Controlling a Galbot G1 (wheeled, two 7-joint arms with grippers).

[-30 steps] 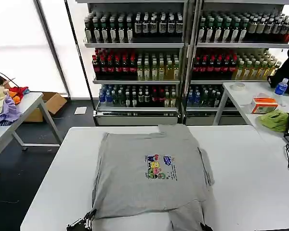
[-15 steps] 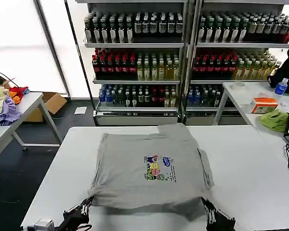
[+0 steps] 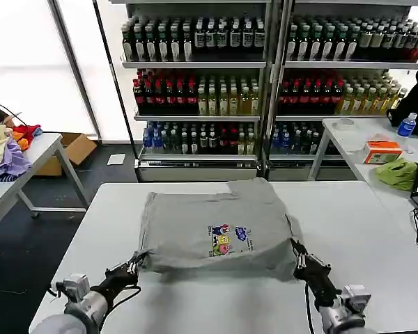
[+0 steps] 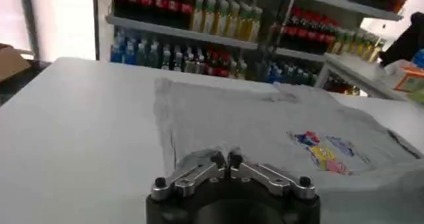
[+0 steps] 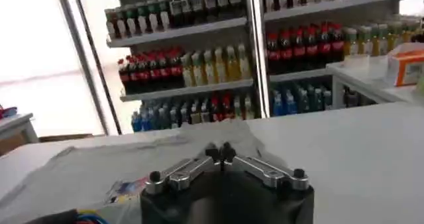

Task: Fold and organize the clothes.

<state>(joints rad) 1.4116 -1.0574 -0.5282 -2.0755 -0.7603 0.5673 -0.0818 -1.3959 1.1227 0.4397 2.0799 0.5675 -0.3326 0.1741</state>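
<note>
On the white worktop (image 3: 376,229), mid-surface: the light grey shirt (image 3: 216,233), chest print up, its near portion lifted and doubled toward the far side.

Left gripper (image 3: 139,262) at the shirt's near-left corner, arm reaching low from the robot's side, forearm angled up and inward. Jaws closed, pinching the grey fabric edge. In the left wrist view the gripper (image 4: 228,160) has its two fingers brought together at the tips, the shirt (image 4: 278,129) spread just beyond.

Right gripper (image 3: 297,255) at the near-right corner, arm mirrored, angled inward. Jaws shut on the hem there (fabric bunches at the tips). In the right wrist view the gripper (image 5: 222,154) has its tips meeting, with the shirt (image 5: 86,172) lying beyond.

Both arms low, roughly symmetric, wrists near worktop level.

Behind: shelves of bottles (image 3: 265,76).
</note>
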